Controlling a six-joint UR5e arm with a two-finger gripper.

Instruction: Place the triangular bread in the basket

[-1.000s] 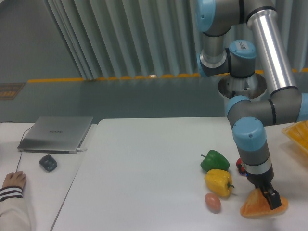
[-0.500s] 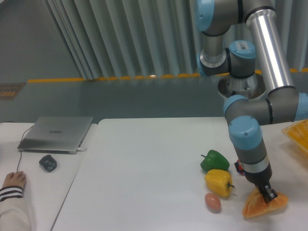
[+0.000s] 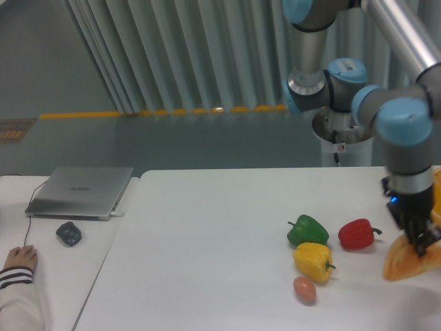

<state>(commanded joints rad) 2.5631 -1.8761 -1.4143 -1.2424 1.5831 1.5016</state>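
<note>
The triangular bread (image 3: 408, 263), golden-orange and puffy, hangs lifted off the table at the far right. My gripper (image 3: 419, 243) is shut on its upper edge, pointing down from the arm above. A sliver of the yellow-orange basket (image 3: 437, 185) shows at the right edge, mostly hidden behind the arm and cut off by the frame. The bread is just below and in front of that sliver.
A red bell pepper (image 3: 357, 234), a green bell pepper (image 3: 307, 229), a yellow bell pepper (image 3: 313, 261) and a small pinkish-brown egg-shaped thing (image 3: 304, 289) lie left of the bread. A laptop (image 3: 81, 191), a mouse (image 3: 68, 233) and a person's hand (image 3: 18, 260) are at the far left.
My gripper has risen and swung to the right with the bread, lifting it off the table toward the basket. The red pepper, hidden behind the arm before, is now in plain view.
</note>
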